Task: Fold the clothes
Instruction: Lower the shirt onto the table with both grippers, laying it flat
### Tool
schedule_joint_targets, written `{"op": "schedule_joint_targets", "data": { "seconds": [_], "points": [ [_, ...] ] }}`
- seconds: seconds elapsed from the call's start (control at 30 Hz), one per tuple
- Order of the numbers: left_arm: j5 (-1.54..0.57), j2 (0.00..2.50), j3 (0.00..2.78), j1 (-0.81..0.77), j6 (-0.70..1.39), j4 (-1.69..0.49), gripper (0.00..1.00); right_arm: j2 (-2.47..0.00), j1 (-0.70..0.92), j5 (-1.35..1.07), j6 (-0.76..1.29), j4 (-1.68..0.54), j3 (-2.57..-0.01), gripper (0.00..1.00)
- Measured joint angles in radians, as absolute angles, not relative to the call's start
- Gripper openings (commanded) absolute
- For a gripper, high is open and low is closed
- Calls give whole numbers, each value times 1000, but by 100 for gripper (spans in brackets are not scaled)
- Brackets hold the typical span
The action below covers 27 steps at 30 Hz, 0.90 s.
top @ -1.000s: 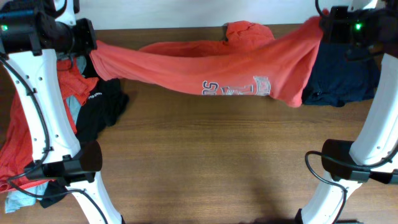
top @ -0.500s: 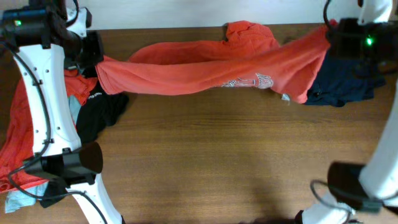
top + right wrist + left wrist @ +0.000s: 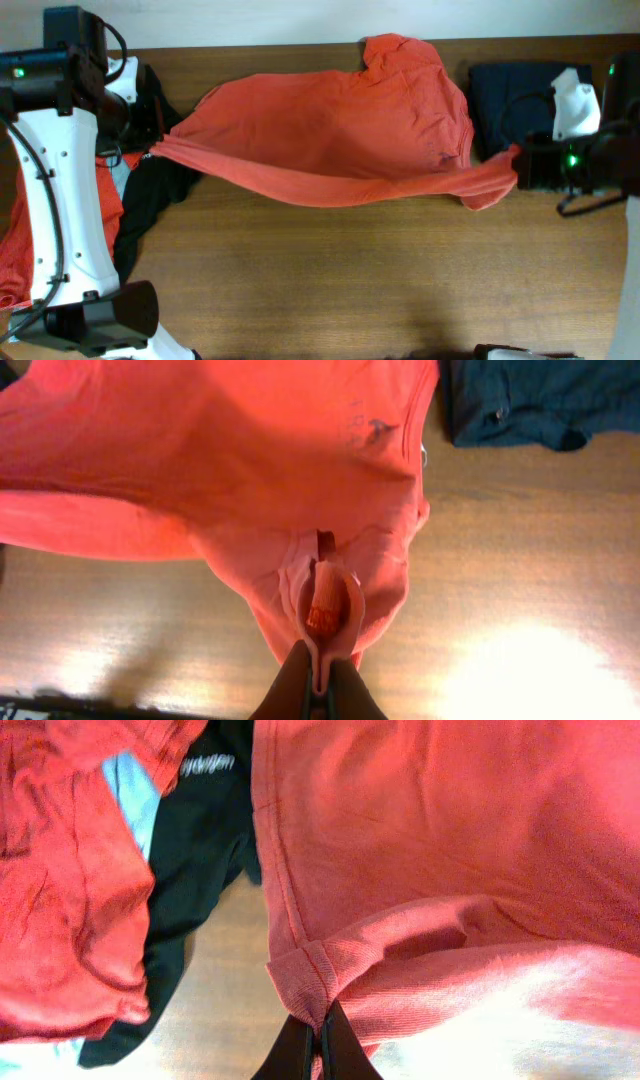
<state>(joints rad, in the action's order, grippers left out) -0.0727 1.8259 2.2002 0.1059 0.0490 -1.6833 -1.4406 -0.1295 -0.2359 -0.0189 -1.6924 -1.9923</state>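
With left gripper (image 3: 320, 1022) and right gripper (image 3: 318, 672) each pinching a corner of the orange-red T-shirt (image 3: 330, 130), stretches its near edge taut, presumably to spread it for folding.

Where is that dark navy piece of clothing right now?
In the overhead view the navy garment lies far right at the back, next to the orange-red T-shirt, behind the right gripper.

— Overhead view?
— Bright, even light, with a faint shadow under the shirt (image 3: 320, 150).
— Wrist views?
— On the right, strong glare on the table (image 3: 520, 660). On the left, the shirt is washed out and soft near the lens.
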Motion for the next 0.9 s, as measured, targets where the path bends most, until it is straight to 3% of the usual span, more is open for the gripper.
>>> {"op": "schedule_joint_targets", "data": {
  "seconds": [0.33,0.63,0.9],
  "points": [
    [-43,1568,1908,106,67,-1596,0,-1185,-130,-206,27,-1692,-1792,4],
    [-40,1280,1476,106,110,-1425,0,-1067,-130,-181,88,-1693,-1508,4],
    [-32,1228,1276,106,125,-1353,0,-1004,-130,-180,125,-1691,-1402,4]
  ]
}}
